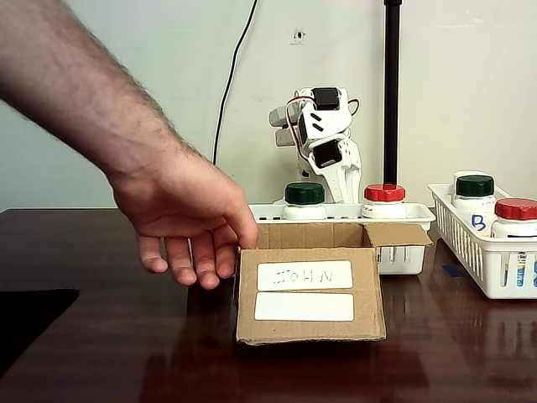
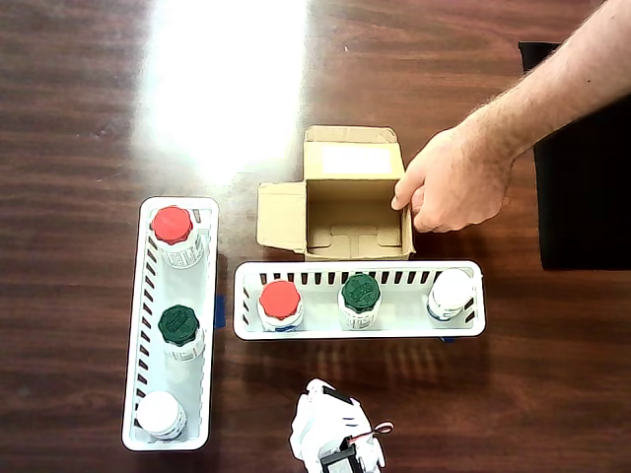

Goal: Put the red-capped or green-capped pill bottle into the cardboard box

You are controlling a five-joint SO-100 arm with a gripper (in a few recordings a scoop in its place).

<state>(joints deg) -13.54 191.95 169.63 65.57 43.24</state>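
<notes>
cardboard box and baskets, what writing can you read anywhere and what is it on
"JOHN": handwritten, seen upside down, on the upper white label of the cardboard box.
Lower white label on the box: blank.
"B": blue letter on the green-capped bottle in the right-hand basket in the fixed view.
Bottle labels in the baskets: print too small to read.

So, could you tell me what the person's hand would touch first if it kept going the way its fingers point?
The hand already rests against the cardboard box at its side wall, with fingers pointing down beside the box, so it would likely touch the table top first.
</notes>
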